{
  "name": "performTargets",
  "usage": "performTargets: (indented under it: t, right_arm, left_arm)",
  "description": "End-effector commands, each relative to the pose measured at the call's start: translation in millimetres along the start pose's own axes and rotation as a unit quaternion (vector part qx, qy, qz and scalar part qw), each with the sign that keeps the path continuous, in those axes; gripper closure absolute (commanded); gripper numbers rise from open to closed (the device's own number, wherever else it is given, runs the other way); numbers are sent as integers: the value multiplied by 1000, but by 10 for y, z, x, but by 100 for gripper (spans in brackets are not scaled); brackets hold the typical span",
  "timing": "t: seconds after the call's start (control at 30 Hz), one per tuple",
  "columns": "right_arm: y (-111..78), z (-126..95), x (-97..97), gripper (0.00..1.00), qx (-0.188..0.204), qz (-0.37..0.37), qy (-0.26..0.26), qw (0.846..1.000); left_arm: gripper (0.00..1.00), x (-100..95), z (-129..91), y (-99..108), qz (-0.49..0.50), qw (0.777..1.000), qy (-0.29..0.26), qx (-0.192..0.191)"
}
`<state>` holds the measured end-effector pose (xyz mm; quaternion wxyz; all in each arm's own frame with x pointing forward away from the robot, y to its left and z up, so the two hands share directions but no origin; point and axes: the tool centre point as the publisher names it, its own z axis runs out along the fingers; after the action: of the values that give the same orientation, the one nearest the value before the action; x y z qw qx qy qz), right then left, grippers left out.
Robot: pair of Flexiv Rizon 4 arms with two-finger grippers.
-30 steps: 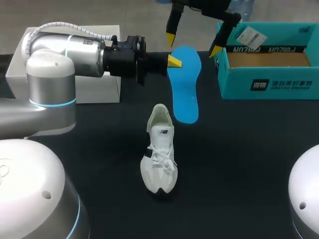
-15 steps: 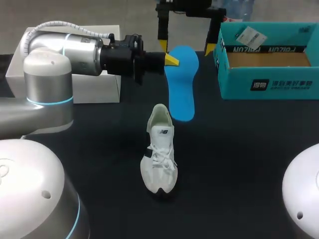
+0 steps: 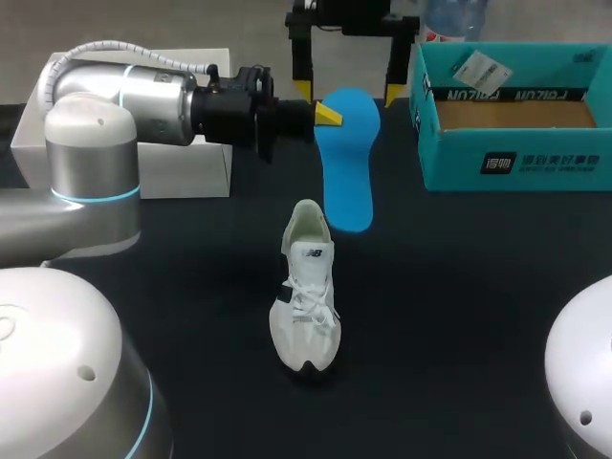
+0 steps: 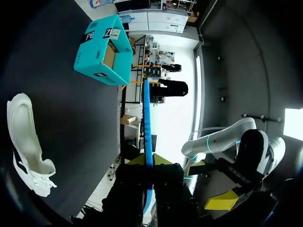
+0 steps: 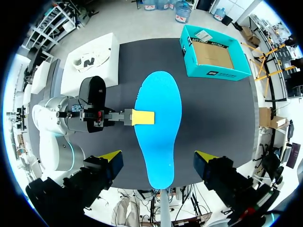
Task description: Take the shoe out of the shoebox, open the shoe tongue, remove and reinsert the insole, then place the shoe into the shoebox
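While left hand point(image 3: 325, 115) pinches insole point(image 3: 346, 167), right hand point(image 3: 348, 93) shifted leftward, spread above it

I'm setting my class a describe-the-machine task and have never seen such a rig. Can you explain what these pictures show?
These are two robot arms at a black table. One picture looks down from above and behind; the two round ones come from cameras on the wrists. On the table are a white lace-up sports shoe and an open teal cardboard shoebox. The left tool, a two-fingered pincer with yellow tips, is shut on a flat bright blue insole, holding it above the table. The right tool hangs open over it, one finger to each side.
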<state>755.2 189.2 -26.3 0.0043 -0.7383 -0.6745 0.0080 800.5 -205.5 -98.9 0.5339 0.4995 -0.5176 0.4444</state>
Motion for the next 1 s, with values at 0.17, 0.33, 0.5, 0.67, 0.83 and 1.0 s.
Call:
performTargets:
  t: [0.17, 0.33, 0.5, 0.67, 0.83, 1.0]
  right_arm:
    - [-3, 12, -28, 0, -1, 0, 3, 1000]
    - [-20, 75, -93, 0, -43, -8, 81, 996]
    - [-45, 101, -165, 0, -91, -20, 167, 981]
    - [-82, 124, -270, 0, -119, -26, 244, 962]
    - [-125, 154, -343, 0, -103, -36, 280, 954]
    - [-160, 194, -421, 0, -81, -59, 334, 937]
  left_arm:
    - [100, -13, 15, 7, 0, 1000, 1, 4]
    - [100, -7, -6, 18, 2, 1000, 1, 5]
    - [100, -26, -17, 20, 1, 1000, 0, 7]
    - [100, -41, -24, 24, -2, 1000, -1, 7]
    - [100, -48, -41, 38, -3, 1000, -3, 4]
    - [100, -62, -63, 41, -4, 1000, -2, 4]
